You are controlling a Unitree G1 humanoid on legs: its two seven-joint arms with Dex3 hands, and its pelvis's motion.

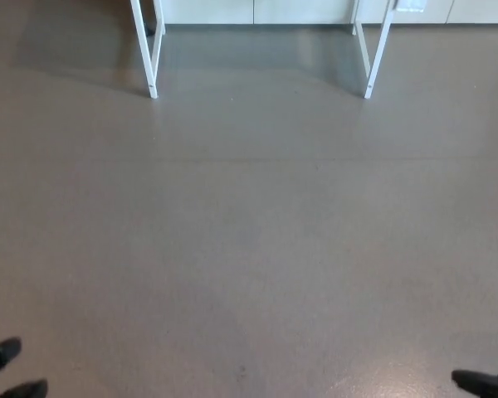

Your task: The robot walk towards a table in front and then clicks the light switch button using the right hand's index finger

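Floor (249,249) fills most of our head view, grey and smooth. Table legs (149,50), white, stand at top edge, left pair and right pair well apart; tabletop out of frame, so switch button not visible to us. Left hand (8,369) shows only as dark tips at bottom left corner, right hand (483,383) likewise at bottom right; the left is partly open, but we cannot tell whether the right is open or closed.

Bare grey floor (249,249) stretches open ahead. The white table legs, left (149,58) and right (375,58), stand at the far end, with a wide gap between them.
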